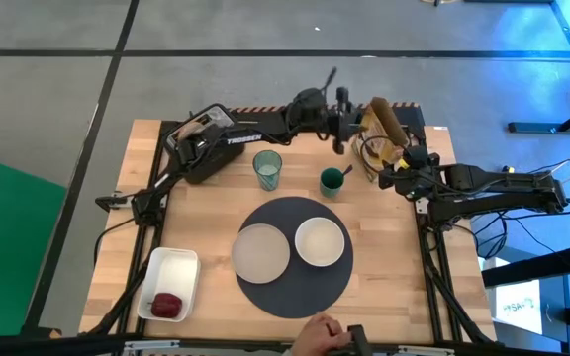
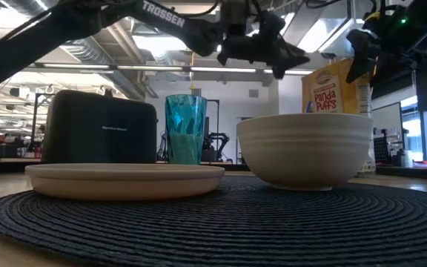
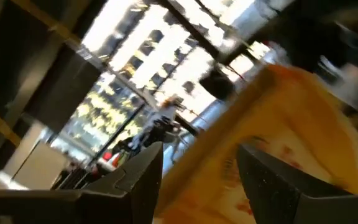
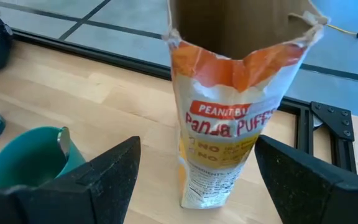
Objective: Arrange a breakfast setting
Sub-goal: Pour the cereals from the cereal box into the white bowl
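A round dark-grey mat [image 1: 295, 282] lies at the table's middle, with a pale beige plate [image 1: 261, 251] and a white bowl [image 1: 320, 241] on it. A bluish glass [image 1: 267, 170] and a teal cup [image 1: 332, 181] holding a spoon [image 4: 63, 140] stand behind the mat. A red fruit [image 1: 167, 305] lies in the white tray [image 1: 176, 265]. No bagel shows. An open orange cereal bag [image 1: 384, 127] stands at the far right. My left gripper [image 1: 347, 127] is open, raised beside the bag's top [image 3: 303, 118]. My right gripper [image 1: 396, 170] is open, facing the bag [image 4: 235, 124] well above the table.
A black toaster [image 1: 206, 148] stands at the far left, under my left arm. A person's hand [image 1: 317, 334] shows at the table's near edge. Bare wood lies to the right of the mat [image 1: 394, 267].
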### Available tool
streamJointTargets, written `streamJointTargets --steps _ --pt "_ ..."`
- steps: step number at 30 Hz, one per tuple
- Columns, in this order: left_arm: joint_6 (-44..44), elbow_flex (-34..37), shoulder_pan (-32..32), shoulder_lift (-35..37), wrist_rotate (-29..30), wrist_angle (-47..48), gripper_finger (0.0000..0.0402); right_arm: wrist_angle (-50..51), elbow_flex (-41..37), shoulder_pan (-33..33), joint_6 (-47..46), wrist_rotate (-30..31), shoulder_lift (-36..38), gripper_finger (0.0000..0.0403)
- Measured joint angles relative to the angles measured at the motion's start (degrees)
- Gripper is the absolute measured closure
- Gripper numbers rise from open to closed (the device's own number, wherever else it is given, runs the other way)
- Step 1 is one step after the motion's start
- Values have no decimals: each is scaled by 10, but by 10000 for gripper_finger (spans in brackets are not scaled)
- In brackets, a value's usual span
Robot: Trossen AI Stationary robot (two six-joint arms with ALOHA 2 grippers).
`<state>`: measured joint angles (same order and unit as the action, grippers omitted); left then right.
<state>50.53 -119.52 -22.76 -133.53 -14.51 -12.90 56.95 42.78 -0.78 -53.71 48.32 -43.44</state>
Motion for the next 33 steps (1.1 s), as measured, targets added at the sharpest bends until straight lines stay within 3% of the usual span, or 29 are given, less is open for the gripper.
streamJointTargets --steps 5,11,23,33 --pt "-4 1 2 -12 15 29 202 -21 0 0 5 -22 0 98" --pt "-5 1 2 -14 25 27 202 -85 0 0 79 -53 -13 104" --pt "40 1 4 -15 -9 43 202 -123 0 0 80 -89 -93 216" --pt "-29 1 19 -15 -11 45 202 -141 11 0 53 -39 -96 225"
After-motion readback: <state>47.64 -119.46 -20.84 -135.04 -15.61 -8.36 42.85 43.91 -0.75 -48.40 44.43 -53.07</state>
